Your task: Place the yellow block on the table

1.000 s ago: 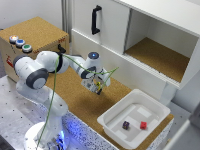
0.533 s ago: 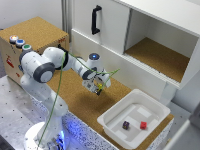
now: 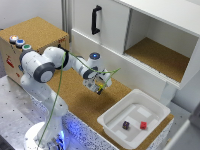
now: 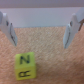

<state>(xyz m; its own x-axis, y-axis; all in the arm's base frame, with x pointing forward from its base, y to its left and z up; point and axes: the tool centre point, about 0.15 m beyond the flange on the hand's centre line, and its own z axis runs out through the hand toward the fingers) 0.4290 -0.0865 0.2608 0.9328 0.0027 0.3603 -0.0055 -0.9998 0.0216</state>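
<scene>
**Open gripper above a freed yellow block**

The gripper (image 4: 42, 27) stood wide open and held nothing: in the wrist view its two fingers (image 4: 8, 27) were well apart, with bare cork between them. The yellow block (image 4: 26, 65) was in the air, clear of both fingers, lettered faces showing. In the exterior view, we found the block hard to pick out under the gripper (image 3: 98, 86) near the frame's centre, so we could only place it roughly there.

We judged the block light, rigid and smooth-faced, unlikely to break. Its flat opposite sides would be the place to take hold, though being so small it could easily tip or skid.

Around it, the white bin (image 3: 135, 120) lay at the lower right of the frame, holding a red cube (image 3: 143, 125) and a dark cube (image 3: 126, 125). The button box (image 3: 30, 37) stood at the upper left, the cabinet (image 3: 145, 40) behind. Nothing crowded the block.
</scene>
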